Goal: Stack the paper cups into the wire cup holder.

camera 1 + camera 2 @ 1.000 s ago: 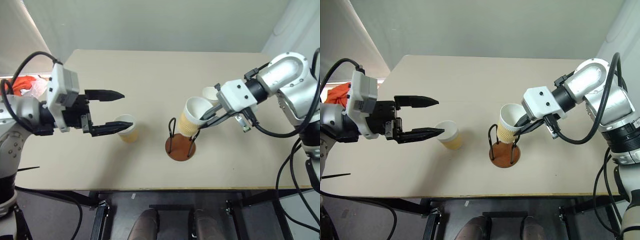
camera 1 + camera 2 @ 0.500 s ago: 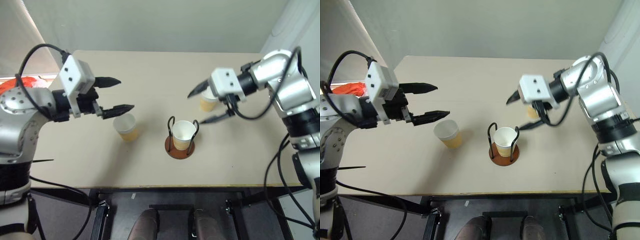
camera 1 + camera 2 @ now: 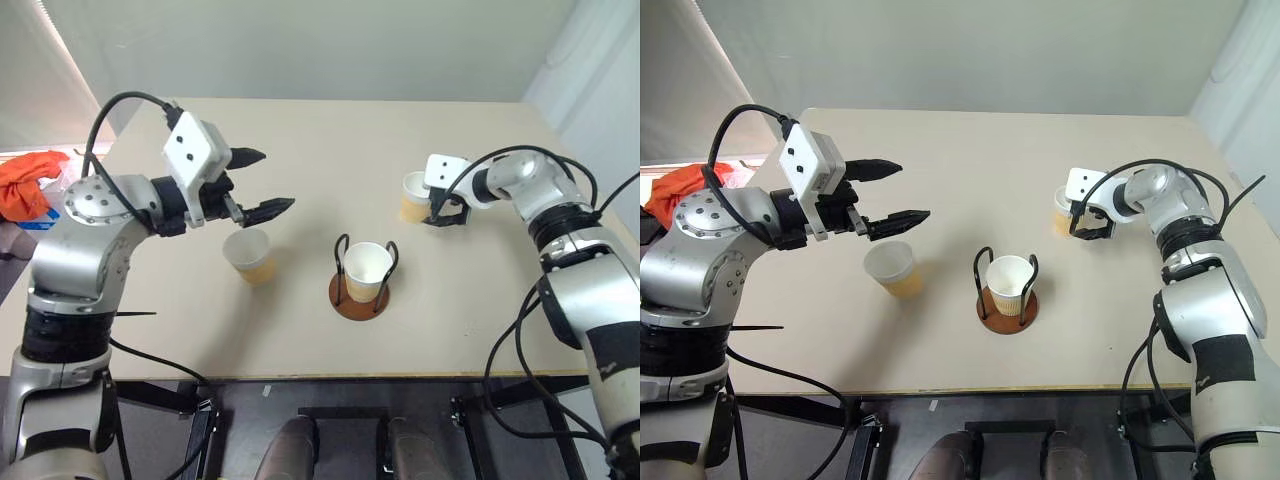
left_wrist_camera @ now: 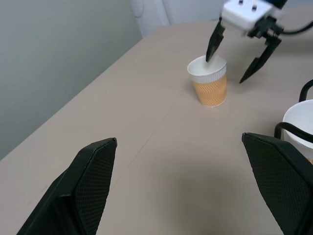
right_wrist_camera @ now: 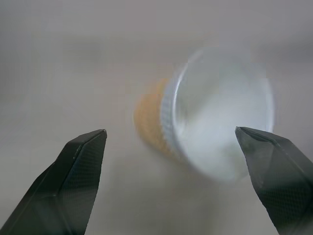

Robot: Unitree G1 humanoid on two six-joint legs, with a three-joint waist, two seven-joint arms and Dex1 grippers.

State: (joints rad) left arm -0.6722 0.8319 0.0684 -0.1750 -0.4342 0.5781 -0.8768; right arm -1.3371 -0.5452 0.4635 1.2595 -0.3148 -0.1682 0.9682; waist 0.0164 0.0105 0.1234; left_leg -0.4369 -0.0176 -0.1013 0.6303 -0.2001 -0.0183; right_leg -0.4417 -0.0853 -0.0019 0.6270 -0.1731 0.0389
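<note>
Cup [image 3: 366, 270] now dropped into wire holder [image 3: 360, 297]; right gripper [image 4: 239, 58], spread, straddles two-o'clock cup [image 3: 414, 196]; left gripper [image 3: 262, 183] agape above nine-o'clock cup [image 3: 250, 255]

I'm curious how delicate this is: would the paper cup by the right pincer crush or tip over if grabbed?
Probably yes if squeezed hard: the paper cup looks thin-walled and empty, so likely light and easily dented. It narrows toward its base, so a sideways nudge from the open right pincer could tip it. Its ribbed side may aid grip.

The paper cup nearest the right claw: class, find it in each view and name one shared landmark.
Left eye view: paper cup on the table's far right.
Right eye view: same cup, partly behind the right claw.
Left wrist view: upper middle.
Right wrist view: centre-right.
Landmark: wire cup holder.
</note>
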